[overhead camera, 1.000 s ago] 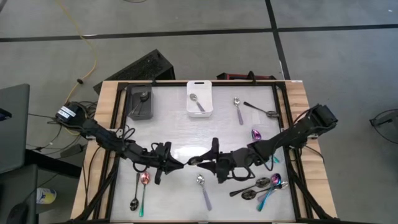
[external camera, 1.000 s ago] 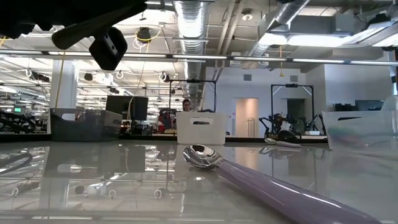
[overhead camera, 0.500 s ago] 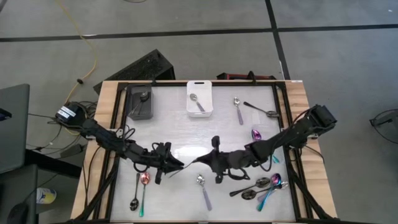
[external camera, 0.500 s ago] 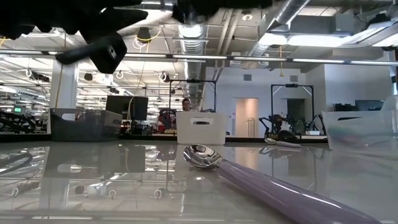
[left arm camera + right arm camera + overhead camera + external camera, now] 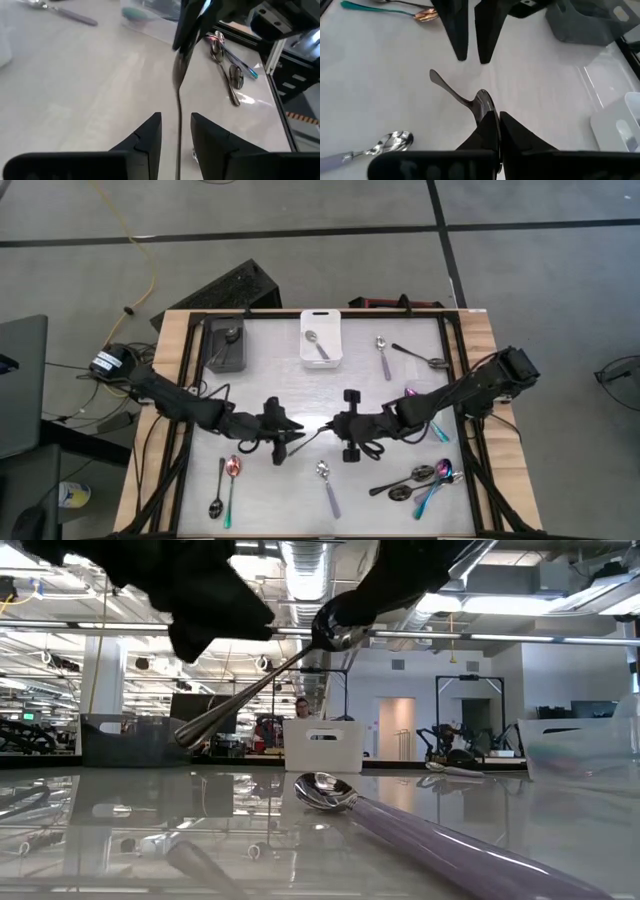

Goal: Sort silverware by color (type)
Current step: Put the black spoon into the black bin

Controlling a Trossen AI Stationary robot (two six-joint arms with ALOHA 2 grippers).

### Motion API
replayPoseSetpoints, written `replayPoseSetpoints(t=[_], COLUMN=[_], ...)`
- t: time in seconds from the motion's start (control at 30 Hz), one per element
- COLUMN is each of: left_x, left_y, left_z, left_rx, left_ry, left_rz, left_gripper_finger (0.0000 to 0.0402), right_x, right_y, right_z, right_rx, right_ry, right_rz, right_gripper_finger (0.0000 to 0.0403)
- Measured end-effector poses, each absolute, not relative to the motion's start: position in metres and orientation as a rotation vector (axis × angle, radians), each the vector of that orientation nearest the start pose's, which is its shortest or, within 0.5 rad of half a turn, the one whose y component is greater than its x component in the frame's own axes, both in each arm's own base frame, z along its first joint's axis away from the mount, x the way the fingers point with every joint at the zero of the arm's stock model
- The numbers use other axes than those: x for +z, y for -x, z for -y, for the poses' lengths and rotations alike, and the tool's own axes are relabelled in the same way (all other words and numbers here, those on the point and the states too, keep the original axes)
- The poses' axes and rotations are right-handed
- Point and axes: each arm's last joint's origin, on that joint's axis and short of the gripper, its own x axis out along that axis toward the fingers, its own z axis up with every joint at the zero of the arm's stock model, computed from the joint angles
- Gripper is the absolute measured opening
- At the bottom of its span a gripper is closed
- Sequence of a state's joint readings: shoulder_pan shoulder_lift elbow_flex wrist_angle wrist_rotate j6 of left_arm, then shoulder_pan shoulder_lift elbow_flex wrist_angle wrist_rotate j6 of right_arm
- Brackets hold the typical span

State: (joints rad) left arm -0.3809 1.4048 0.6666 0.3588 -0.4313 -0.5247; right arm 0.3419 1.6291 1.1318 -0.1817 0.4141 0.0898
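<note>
A dark spoon (image 5: 313,434) hangs above the middle of the table between my two grippers. My right gripper (image 5: 333,428) is shut on it. In the right wrist view the spoon's bowl (image 5: 482,101) sits just ahead of that gripper (image 5: 496,115). My left gripper (image 5: 289,437) faces it from the table's left and is open. Its fingers (image 5: 150,134) stand on either side of the slim handle (image 5: 179,107) without touching it. In the low view the handle (image 5: 250,688) slants down from the bowl. My right gripper pinches the spoon's bowl end (image 5: 484,106) between its two fingers. The fingers come from the table's right, slanting down, roughly in line with the spoon. The spoon is lifted clear of the table, and its handle (image 5: 445,87) slants down toward my left gripper.
A dark bin (image 5: 227,345) and a white bin (image 5: 322,338) stand at the far edge, each with a spoon inside. Loose spoons lie at the far right (image 5: 384,357), near right (image 5: 420,480), near middle (image 5: 327,485) and near left (image 5: 225,483).
The spoon has passed from my left gripper to my right. My right gripper shut on the bowl and my left gripper opened and let go of the handle. Both grippers tipped up toward level and the right one rolled. The spoon now shows high in the low view.
</note>
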Motion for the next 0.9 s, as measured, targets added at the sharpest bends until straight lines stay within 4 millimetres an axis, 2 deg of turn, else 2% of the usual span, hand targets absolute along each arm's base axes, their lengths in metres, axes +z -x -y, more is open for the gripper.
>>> replayPoseSetpoints(t=[0.17,0.37,0.6,0.77,0.9], left_x=[0.210,0.186,0.179,0.179,0.179], left_y=[-0.279,-0.287,-0.292,-0.290,-0.290], left_z=[0.092,0.094,0.095,0.094,0.094], left_rx=[0.102,0.115,0.094,0.107,0.111], left_ry=[0.352,0.348,0.343,0.331,0.325], left_rz=[-0.337,-0.404,-0.409,-0.418,-0.421], left_gripper_finger=[0.0089,0.0089,0.0085,0.0066,0.0033], right_x=[0.247,0.251,0.250,0.248,0.248], right_y=[-0.339,-0.344,-0.345,-0.345,-0.345], right_z=[-0.104,-0.097,-0.088,-0.088,-0.087], right_rx=[-0.107,-0.130,-0.136,-0.138,-0.138], right_ry=[0.154,0.128,0.112,0.109,0.109], right_rz=[-0.611,-0.565,-0.585,-0.599,-0.600], right_gripper_finger=[0.0022,0.0022,0.0022,0.0022,0.0022])
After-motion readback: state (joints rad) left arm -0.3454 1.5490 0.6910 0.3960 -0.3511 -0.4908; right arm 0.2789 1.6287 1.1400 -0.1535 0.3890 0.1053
